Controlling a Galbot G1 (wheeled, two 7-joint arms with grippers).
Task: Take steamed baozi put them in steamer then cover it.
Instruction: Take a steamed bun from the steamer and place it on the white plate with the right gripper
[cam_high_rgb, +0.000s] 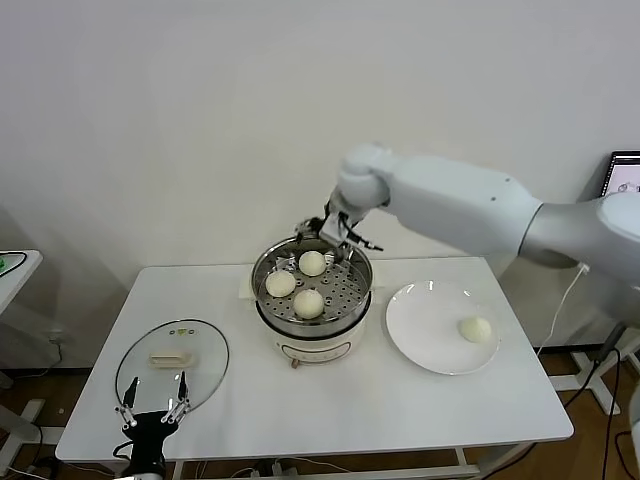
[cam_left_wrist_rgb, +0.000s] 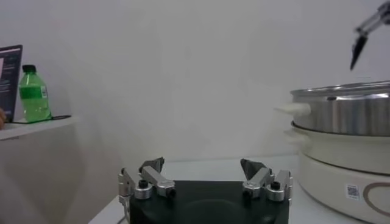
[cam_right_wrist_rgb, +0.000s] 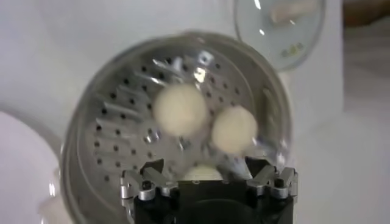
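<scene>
The steel steamer (cam_high_rgb: 350, 290) stands on its white pot base at the table's middle. Three cream-white baozi lie in it (cam_high_rgb: 313, 263) (cam_high_rgb: 280, 284) (cam_high_rgb: 309, 302). A fourth baozi (cam_high_rgb: 474, 328) lies on the white plate (cam_high_rgb: 420, 340) to the right. My right gripper (cam_high_rgb: 338, 238) hangs open and empty just above the steamer's far rim. In the right wrist view the gripper (cam_right_wrist_rgb: 204, 167) looks down on the basket (cam_right_wrist_rgb: 109, 140), with one baozi (cam_right_wrist_rgb: 201, 173) partly hidden behind it. The glass cover (cam_high_rgb: 205, 370) lies flat at front left. My left gripper (cam_high_rgb: 152, 408) is open beside it.
The left wrist view shows the steamer's side (cam_left_wrist_rgb: 347, 109) on the pot base (cam_left_wrist_rgb: 341, 170), my open left gripper (cam_left_wrist_rgb: 204, 167) and a green bottle (cam_left_wrist_rgb: 33, 94) on a side table. A monitor (cam_high_rgb: 625, 180) stands at far right. The wall is close behind the table.
</scene>
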